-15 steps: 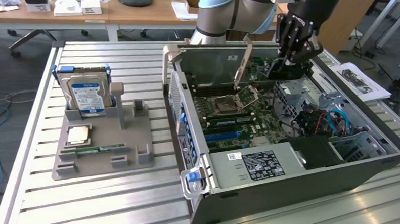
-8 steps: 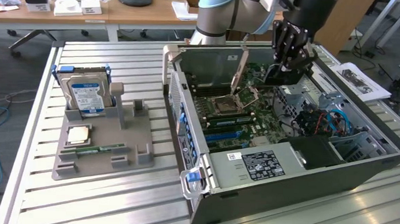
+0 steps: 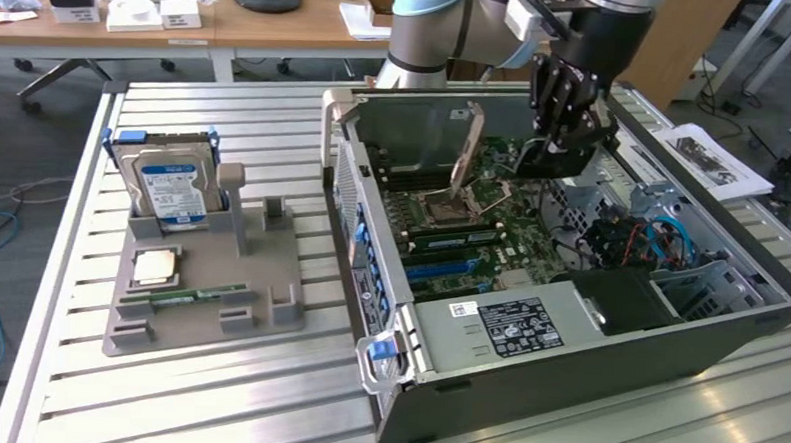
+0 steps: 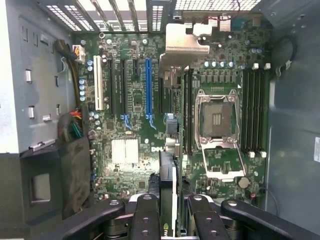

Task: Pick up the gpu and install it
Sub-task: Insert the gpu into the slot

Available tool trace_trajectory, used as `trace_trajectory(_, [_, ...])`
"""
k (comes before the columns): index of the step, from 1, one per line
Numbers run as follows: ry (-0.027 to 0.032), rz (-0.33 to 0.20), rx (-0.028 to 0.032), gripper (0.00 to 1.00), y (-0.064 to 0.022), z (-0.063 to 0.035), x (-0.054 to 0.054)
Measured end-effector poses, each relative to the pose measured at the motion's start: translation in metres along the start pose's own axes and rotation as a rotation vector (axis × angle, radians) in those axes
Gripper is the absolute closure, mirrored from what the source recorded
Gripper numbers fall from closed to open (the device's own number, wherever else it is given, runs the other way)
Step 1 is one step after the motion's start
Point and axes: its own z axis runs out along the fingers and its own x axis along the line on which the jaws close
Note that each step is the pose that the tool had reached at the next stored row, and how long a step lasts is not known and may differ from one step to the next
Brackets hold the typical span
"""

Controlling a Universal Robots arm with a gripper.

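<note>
Gpu, seen edge-on, clamped between the fingers of the gripper and suspended above the motherboard, near its blue expansion slot, inside the open computer case on the desk.

The counter is ribbed brushed metal, the tray matt grey plastic, the hand matt black, the gpu dark and matt.
</note>
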Motion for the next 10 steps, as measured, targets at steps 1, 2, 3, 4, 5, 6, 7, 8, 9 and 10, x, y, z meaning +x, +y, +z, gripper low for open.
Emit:
trace_trajectory(1, [0.0,-0.001,-0.0001,0.73,0.0007,0.0018,0.0])
trace_trajectory(2, [-0.0002,-0.003,-0.0001,0.73,0.0015,0.0035,0.0])
trace_trajectory(3, [-0.0002,-0.004,-0.0001,0.73,0.0022,0.0053,0.0])
trace_trajectory(4, [-0.0003,-0.005,-0.0002,0.73,0.0028,0.0071,0.0])
trace_trajectory(5, [-0.0003,-0.006,-0.0002,0.73,0.0032,0.0089,0.001])
trace_trajectory(6, [-0.0004,-0.007,-0.0002,0.73,0.0036,0.0106,0.001])
trace_trajectory(7, [-0.0004,-0.009,-0.0002,0.73,0.004,0.0122,0.001])
trace_trajectory(8, [-0.0005,-0.009,-0.0003,0.73,0.0045,0.0139,0.001])
trace_trajectory(9, [-0.0005,-0.011,-0.0003,0.73,0.005,0.0156,0.001])
trace_trajectory(10, [-0.0004,-0.012,-0.0004,0.73,0.0055,0.0173,0.001])
